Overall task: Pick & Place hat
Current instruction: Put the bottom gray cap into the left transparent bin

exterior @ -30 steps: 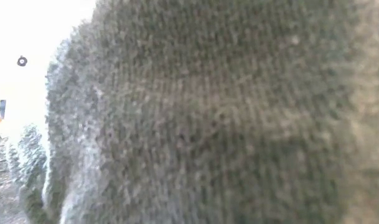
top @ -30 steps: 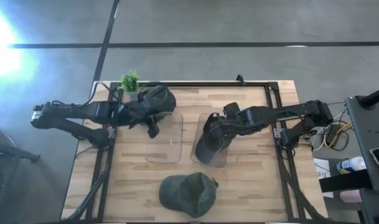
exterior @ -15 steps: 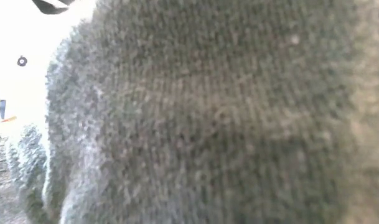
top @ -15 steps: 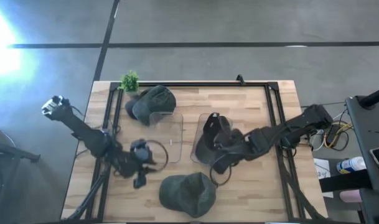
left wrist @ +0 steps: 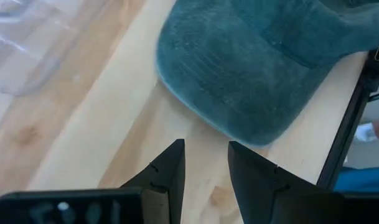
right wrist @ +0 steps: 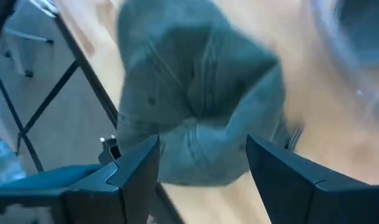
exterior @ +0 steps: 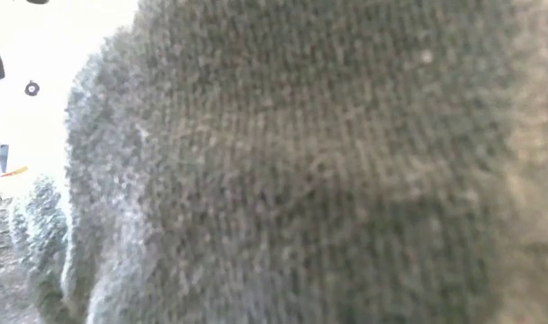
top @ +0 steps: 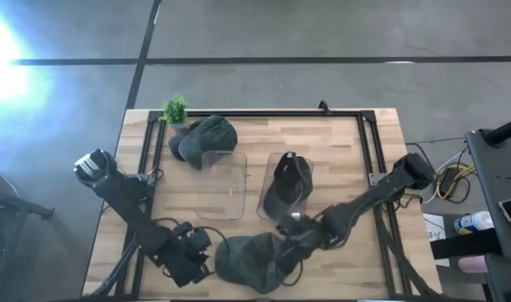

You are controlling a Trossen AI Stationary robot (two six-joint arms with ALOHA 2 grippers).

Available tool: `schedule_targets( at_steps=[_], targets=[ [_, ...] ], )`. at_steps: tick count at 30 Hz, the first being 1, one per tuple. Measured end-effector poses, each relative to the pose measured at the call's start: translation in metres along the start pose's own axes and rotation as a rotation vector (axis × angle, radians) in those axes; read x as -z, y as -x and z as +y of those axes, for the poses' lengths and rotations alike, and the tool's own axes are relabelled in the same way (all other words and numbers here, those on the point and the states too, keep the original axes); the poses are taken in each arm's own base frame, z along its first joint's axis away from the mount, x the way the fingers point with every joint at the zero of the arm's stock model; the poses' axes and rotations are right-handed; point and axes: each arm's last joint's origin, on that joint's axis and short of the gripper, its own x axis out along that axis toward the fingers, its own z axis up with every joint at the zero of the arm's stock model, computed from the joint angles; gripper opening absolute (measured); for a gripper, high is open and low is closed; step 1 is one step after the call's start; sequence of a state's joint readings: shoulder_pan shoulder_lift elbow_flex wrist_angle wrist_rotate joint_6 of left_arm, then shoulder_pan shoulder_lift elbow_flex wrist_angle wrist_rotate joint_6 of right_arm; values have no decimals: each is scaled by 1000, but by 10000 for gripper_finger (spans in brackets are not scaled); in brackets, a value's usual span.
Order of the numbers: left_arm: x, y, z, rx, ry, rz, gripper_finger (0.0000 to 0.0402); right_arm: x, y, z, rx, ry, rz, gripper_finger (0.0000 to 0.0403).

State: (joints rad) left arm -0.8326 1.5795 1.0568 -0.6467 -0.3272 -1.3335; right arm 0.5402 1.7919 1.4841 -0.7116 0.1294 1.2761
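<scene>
A green cap (top: 248, 262) lies on its open underside by the table's near edge, and its fabric (exterior: 300, 162) fills the low view. My left gripper (top: 209, 254) is low at the cap's left side, open a narrow gap (left wrist: 206, 152), just short of the cap's brim (left wrist: 239, 68). My right gripper (top: 290, 243) hovers at the cap's right far side, part open (right wrist: 201, 155), with the crown (right wrist: 195, 93) ahead between its fingers. I see neither gripper touching the cap.
A second green cap (top: 206, 137) lies at the far left beside a small plant (top: 175, 109). A dark cap (top: 287, 178) sits on the right clear stand (top: 280, 205), next to another clear stand (top: 223, 186). A black frame (top: 368, 134) borders the table.
Both arms have swung toward the table's near edge. My left gripper went from the far-left cap down to the near cap's left side. My right gripper left the dark cap on the clear stand and came down to the near cap's right side. The caps stayed put.
</scene>
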Motion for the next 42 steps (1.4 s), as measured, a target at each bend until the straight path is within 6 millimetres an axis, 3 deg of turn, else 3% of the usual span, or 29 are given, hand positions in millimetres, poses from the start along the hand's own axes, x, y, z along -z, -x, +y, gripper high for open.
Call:
schedule_targets(
  at_steps=[8,13,17,30,38,42],
  targets=[
    [13,-28,-6,82,41,-18,115,34,-56,21,-114,-221,27,233],
    [20,-34,1,61,88,-79,115,46,-90,17,-73,-315,39,233],
    [23,-41,7,96,131,-117,115,52,-104,12,-31,-349,44,233],
    [27,-58,23,505,349,-342,115,50,-110,9,-12,-357,40,233],
    [13,-62,25,473,282,-380,115,33,-112,7,-23,-344,-7,233],
    [17,-70,35,354,244,-242,115,27,-113,6,-31,-340,-17,233]
  ],
)
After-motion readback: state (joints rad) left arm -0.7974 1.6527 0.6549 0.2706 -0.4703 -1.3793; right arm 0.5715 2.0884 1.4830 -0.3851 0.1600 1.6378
